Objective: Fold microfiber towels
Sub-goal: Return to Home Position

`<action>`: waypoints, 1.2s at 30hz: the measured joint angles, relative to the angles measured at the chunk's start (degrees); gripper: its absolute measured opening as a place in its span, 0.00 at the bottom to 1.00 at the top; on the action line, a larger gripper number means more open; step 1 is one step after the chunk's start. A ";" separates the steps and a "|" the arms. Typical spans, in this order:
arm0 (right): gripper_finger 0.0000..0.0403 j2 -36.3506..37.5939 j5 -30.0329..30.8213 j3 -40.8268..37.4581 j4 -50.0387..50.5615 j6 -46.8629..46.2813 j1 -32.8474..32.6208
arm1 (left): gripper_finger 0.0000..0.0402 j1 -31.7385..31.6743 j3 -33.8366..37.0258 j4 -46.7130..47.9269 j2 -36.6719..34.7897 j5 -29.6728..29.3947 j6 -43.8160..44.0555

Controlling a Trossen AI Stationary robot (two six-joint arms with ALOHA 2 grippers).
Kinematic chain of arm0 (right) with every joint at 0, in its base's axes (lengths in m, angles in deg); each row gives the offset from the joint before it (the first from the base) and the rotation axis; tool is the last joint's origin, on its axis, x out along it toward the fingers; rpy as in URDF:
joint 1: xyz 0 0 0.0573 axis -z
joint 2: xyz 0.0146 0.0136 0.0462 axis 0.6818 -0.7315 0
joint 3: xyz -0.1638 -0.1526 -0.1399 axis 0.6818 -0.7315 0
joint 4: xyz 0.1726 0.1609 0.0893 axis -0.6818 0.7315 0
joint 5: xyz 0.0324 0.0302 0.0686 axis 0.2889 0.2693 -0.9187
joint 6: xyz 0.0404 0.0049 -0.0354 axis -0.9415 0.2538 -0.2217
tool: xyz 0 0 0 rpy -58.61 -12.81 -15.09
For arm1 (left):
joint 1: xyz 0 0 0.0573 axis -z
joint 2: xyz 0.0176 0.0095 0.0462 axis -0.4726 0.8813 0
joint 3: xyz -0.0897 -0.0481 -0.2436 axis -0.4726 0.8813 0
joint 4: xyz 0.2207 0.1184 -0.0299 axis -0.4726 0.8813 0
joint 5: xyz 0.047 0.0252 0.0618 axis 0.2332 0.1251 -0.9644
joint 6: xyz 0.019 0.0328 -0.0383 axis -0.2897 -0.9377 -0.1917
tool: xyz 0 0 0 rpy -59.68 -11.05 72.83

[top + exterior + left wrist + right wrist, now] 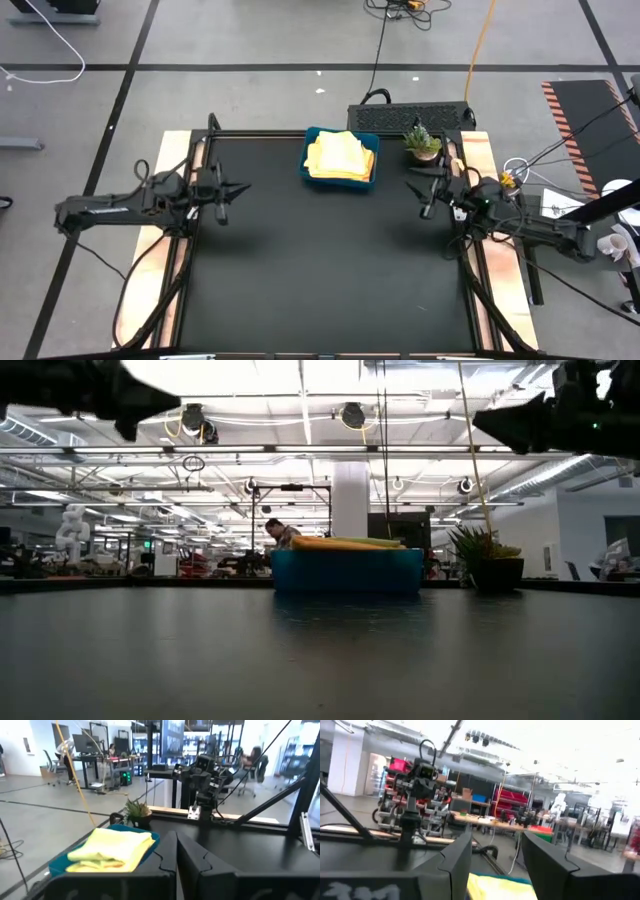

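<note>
A stack of folded microfiber towels (338, 155), yellow on top, lies in the blue tray (308, 160) at the table's far middle. It also shows in the low view (340, 543), the left wrist view (112, 849) and the right wrist view (500, 887). My left gripper (243, 187) hangs over the table's left side, well above it, shut and empty, pointing toward the right arm. My right gripper (410, 179) hangs over the right side, open and empty, pointing toward the left arm. In the wrist views the left fingers meet (176, 855) and the right fingers stand apart (497, 855).
A small potted plant (422, 142) stands right of the tray at the far edge. The black table top (320, 270) stretches bare between and in front of the arms. Wooden side rails (480, 160) and cables run along both sides. A person (280, 532) sits far behind the table.
</note>
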 joint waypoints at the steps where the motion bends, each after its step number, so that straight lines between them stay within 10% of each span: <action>1: 0.41 0.62 0.11 -0.43 0.12 -0.75 0.00 | 0.01 0.29 1.87 -0.21 -2.10 -0.19 0.63; 13: 0.41 4.69 0.20 6.05 21.21 -4.44 0.04 | 0.01 2.41 7.05 8.24 -21.71 -5.83 -0.85; 36: 0.14 6.08 1.35 -2.51 27.14 -11.74 0.04 | 0.01 2.78 16.18 9.28 -21.56 -3.85 0.49</action>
